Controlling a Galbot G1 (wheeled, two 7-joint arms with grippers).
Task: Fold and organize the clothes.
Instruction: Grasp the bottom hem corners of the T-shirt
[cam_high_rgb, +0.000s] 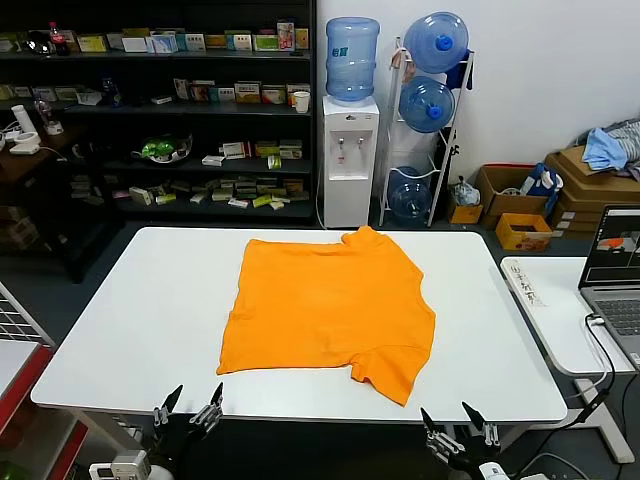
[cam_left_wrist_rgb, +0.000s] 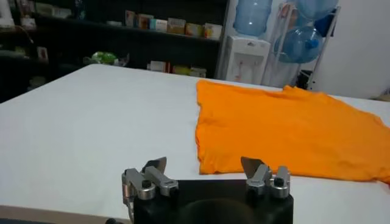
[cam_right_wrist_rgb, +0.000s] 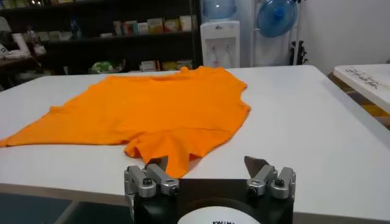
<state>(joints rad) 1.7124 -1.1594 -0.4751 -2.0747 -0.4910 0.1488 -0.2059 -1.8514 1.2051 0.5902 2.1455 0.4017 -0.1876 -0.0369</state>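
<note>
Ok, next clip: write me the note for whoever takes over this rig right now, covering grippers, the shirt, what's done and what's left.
Left gripper: open, empty, at the near table edge, short of the shirt's near left corner.
Right gripper: open, empty, at the near edge, off the shirt's near right side.
Orange T-shirt: lying mostly flat in the middle of the white table, plain side up. One sleeve sticks out toward the right gripper; the other side looks already tucked in, though I can't confirm it.
Done: shirt laid out, possibly one fold.
Left: grasp the shirt, finish folding it and set it tidy.
</note>
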